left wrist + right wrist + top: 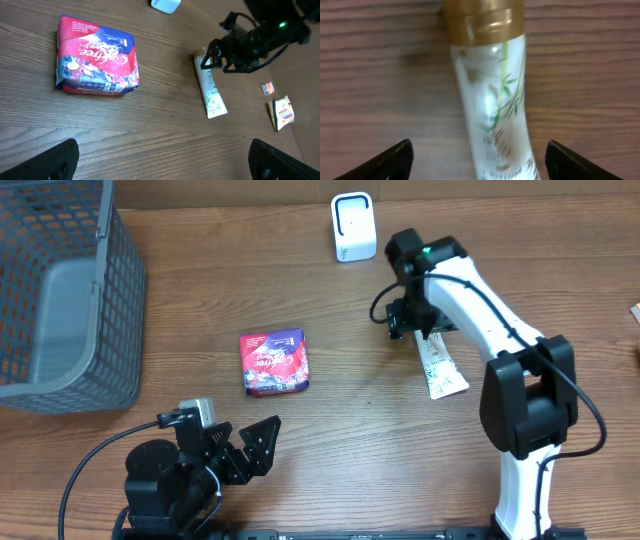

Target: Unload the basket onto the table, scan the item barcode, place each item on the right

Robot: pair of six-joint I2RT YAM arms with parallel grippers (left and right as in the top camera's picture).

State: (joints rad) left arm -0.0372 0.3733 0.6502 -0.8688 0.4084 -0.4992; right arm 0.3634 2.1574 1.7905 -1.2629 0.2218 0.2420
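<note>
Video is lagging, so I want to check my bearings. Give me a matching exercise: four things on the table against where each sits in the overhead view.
Things:
1. white scanner
2. grey basket
3. red packet
4. white tube

Places:
A. centre of the table
B. far edge, standing upright
C. right of centre, lying flat
D. left side

Pairs: 1-B, 2-D, 3-A, 4-C
</note>
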